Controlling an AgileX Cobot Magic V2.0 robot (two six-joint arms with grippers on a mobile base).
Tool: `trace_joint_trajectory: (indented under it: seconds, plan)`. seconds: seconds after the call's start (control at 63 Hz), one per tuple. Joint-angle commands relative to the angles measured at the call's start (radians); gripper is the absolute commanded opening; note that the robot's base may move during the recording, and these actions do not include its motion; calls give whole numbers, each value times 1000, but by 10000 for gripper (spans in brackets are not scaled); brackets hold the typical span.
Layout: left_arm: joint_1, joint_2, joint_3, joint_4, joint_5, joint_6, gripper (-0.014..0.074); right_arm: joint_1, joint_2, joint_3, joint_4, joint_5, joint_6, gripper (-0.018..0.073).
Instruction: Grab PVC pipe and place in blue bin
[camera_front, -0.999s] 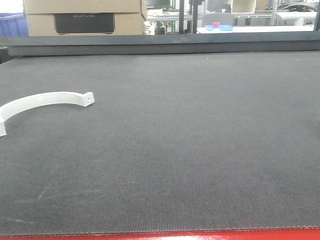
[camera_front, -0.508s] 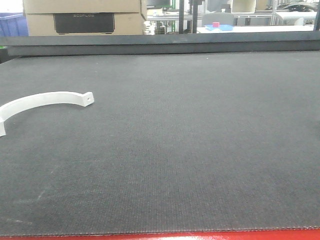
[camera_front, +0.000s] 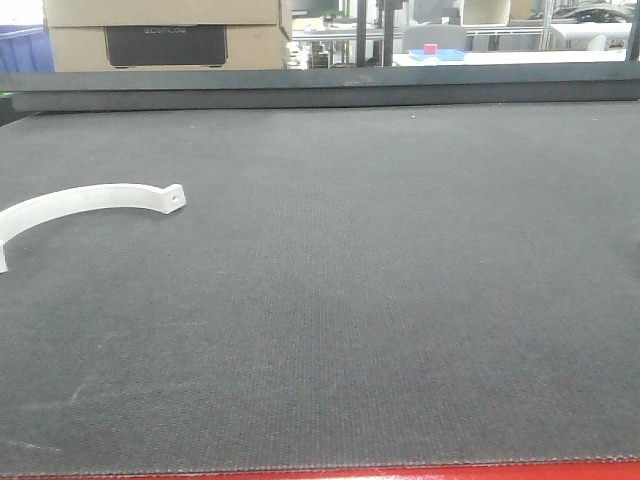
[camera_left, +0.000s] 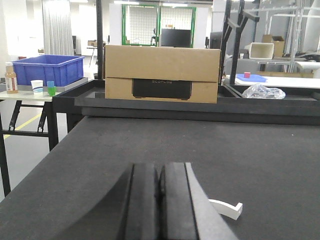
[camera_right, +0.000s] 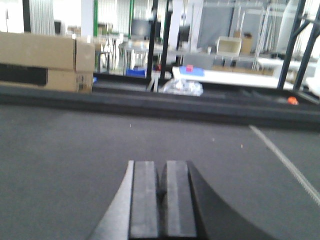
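The PVC pipe (camera_front: 85, 200) is a white half-ring strip lying flat on the dark mat at the left of the front view, its tab with a hole pointing right. In the left wrist view only its tab end (camera_left: 227, 207) shows, just right of my left gripper (camera_left: 159, 172), which is shut with nothing between its pads. My right gripper (camera_right: 161, 170) is shut and empty too, above bare mat. The blue bin (camera_left: 47, 69) stands on a side table at the far left, beyond the mat. Only a sliver of my right gripper appears in the front view.
A cardboard box (camera_left: 162, 74) sits on the raised black ledge (camera_front: 330, 88) along the mat's far edge. A crumpled plastic bag (camera_left: 263, 91) lies on the ledge to the right. Cups and a bottle (camera_left: 11, 78) stand beside the bin.
The front view has shifted slightly; the pipe sits a touch further left in the frame. Nothing was grasped or released.
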Motion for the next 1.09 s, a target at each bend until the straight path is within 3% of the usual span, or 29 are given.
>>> trace_joint_trajectory:
  seconds: [0.0,0.349,0.476,0.73,0.904,1.079]
  plan:
    - [6,86,-58,6,0,-6,-111,4,100,-65,2,38,1,-165]
    - [6,558,-294,-22,7,-6,-111,4,502,-276,3,266,1,-165]
    - [6,663,-338,-23,2,-6,-111,4,576,-312,6,268,1,-165]
    - [6,713,-339,-14,-110,-6,-111,4,592,-323,65,63,1,-165]
    - [6,708,-339,-14,-140,-6,-111,4,592,-323,76,59,1,-165]
    - [6,708,-339,-14,-84,-6,-111,4,592,-323,80,94,1,-165]
